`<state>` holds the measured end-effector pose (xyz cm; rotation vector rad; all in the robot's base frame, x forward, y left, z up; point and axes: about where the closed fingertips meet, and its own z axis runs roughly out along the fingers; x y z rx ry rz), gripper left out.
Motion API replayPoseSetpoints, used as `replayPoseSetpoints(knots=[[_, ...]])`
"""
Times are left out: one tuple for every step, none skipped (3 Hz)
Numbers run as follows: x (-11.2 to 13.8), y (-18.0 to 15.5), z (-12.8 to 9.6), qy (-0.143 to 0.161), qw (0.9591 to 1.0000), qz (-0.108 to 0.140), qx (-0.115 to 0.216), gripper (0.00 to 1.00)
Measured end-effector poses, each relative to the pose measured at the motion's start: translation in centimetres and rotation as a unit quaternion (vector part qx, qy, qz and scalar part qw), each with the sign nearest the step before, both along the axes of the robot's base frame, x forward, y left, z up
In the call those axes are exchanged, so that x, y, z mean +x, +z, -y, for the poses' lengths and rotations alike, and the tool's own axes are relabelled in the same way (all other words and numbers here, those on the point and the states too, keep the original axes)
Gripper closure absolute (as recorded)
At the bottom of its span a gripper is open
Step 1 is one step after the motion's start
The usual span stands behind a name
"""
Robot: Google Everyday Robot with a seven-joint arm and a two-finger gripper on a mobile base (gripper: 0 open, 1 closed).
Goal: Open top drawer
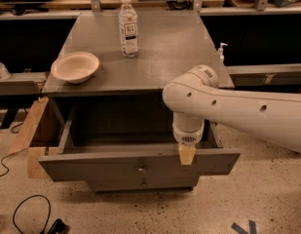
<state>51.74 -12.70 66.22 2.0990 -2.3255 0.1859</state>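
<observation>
The top drawer point(91, 165) of the grey cabinet is pulled far out toward me. Its flat grey front has a small round metal knob point(141, 169) near the middle, and its deep grey interior point(125, 126) looks empty. My gripper point(187, 154) hangs from the white arm point(237, 108) that comes in from the right. It points down at the drawer front's top edge, right of the knob. Only its tan tip shows. A lower drawer front point(140, 183) peeks out beneath.
On the cabinet top point(155, 62) stand a cream bowl point(75, 67) at the left and a clear water bottle point(128, 26) at the back. A wooden stand point(33, 135) sits at the left on the floor. A black cable point(28, 218) lies at lower left.
</observation>
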Motion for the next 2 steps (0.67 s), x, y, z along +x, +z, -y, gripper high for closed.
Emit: replayPoseSetpoints(knots=[[-3.7, 1.7, 0.4, -0.027, 0.9994, -0.019, -0.008, 1.0], [-6.5, 2.3, 0.6, -0.042, 0.9986, -0.031, 0.0, 1.0]])
